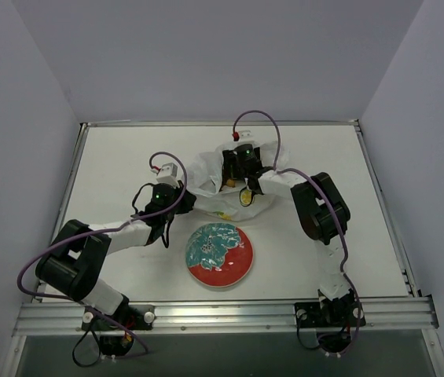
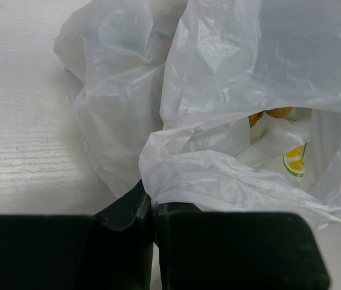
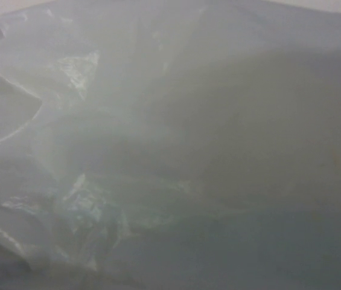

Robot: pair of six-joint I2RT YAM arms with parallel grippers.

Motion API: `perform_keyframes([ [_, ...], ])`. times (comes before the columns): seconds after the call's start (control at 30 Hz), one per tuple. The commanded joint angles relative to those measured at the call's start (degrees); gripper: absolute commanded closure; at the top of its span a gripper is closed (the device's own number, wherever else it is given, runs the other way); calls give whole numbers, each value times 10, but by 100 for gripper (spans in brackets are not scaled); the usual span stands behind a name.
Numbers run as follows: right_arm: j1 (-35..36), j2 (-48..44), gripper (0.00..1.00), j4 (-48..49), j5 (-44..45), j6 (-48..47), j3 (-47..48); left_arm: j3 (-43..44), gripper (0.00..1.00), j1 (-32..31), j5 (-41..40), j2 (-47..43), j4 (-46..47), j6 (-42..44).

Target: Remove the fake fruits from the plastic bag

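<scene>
The white plastic bag (image 1: 210, 177) lies crumpled on the table beyond the plate. My left gripper (image 1: 184, 199) is at the bag's left edge, and in the left wrist view it (image 2: 151, 202) is shut on a fold of the bag (image 2: 218, 175). Through the opening I see a bit of tan-orange fruit (image 2: 273, 113) deep inside, beside a lemon print (image 2: 296, 161). My right gripper (image 1: 236, 166) reaches into the bag from above, its fingers hidden by plastic. The right wrist view shows only blurred white film (image 3: 170, 145). The green fruit and the ball-shaped fruit are hidden.
A round red-and-teal plate (image 1: 220, 254) lies in front of the bag, between the two arms. Purple cables (image 1: 257, 118) loop over both arms. The table's raised rim (image 1: 222, 123) runs along the back and the sides.
</scene>
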Motion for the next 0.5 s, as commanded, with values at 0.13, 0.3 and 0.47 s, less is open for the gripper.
perform_keyframes([
  [0.13, -8, -2, 34, 26, -10, 22, 6, 27, 98, -1, -1, -4, 10, 10],
  [0.3, -8, -17, 84, 30, -12, 30, 0, 24, 98, -1, -4, -14, 10, 13],
  [0.47, -9, -73, 93, 22, -6, 34, -26, 23, 98, -2, -9, -22, 7, 15],
])
